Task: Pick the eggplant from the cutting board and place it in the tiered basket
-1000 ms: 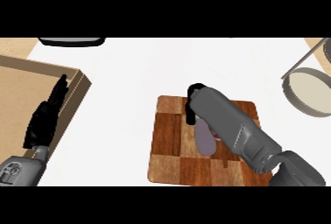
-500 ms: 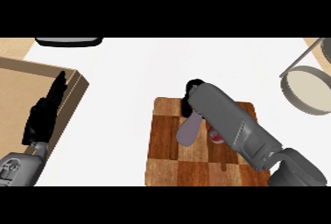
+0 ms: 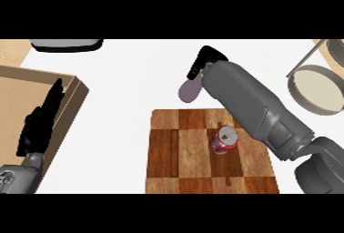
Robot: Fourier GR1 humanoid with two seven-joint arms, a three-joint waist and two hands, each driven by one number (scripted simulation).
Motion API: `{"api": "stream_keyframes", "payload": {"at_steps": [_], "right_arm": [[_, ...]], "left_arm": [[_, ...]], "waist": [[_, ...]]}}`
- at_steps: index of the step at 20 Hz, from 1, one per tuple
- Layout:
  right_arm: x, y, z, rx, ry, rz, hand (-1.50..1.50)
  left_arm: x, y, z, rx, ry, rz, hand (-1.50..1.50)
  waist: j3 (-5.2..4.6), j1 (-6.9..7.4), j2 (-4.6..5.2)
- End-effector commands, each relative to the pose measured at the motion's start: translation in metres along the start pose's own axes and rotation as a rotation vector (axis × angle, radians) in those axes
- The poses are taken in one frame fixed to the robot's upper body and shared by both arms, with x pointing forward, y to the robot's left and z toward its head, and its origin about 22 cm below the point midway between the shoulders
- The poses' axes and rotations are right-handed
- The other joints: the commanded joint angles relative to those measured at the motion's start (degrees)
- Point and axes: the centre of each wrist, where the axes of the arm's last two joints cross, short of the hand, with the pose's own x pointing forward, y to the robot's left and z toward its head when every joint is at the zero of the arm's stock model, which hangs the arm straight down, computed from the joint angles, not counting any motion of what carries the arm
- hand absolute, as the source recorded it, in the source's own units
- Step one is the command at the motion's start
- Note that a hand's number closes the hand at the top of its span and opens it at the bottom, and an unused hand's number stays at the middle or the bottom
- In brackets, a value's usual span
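White counter [image 3: 134,68]; eggplant [image 3: 190,90] inside curled right robot hand [image 3: 205,59]

The white surface [image 3: 121,82] carries a wooden cutting board [image 3: 181,154] near the middle, an open wooden box [image 3: 75,105] at left and a round basket [image 3: 321,87] at far right.

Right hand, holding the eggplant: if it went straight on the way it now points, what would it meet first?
The way looks free: the right hand with the eggplant points up-left over white counter to the picture's edge. Its height is unclear.
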Motion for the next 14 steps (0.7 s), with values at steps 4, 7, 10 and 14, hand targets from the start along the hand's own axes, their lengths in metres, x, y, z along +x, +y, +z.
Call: {"api": "stream_keyframes", "payload": {"at_steps": [4, 7, 10, 14], "right_arm": [[0.005, -0.059, 0.021, -0.591, -0.229, -0.318, 1.5], [0.008, -0.074, 0.03, -0.761, -0.267, -0.38, 1.5], [-0.001, -0.097, 0.039, -0.852, -0.271, -0.4, 1.5], [-0.019, -0.14, 0.054, -0.951, -0.196, -0.298, 1.5]], "left_arm": [[-0.008, -0.004, 0.008, 0.007, 0.017, 0.001, 0.0], [0.002, -0.007, 0.002, 0.012, 0.001, 0.008, 0.0], [-0.012, -0.001, 0.008, 0.013, 0.013, -0.008, 0.0], [-0.006, 0.009, 0.006, 0.027, 0.016, 0.006, 0.0]], "waist": [[0.0, -1.17, -0.3], [-0.03, -1.18, 0.07], [-0.09, -1.47, 0.12], [-0.1, -1.8, -0.1]]}}
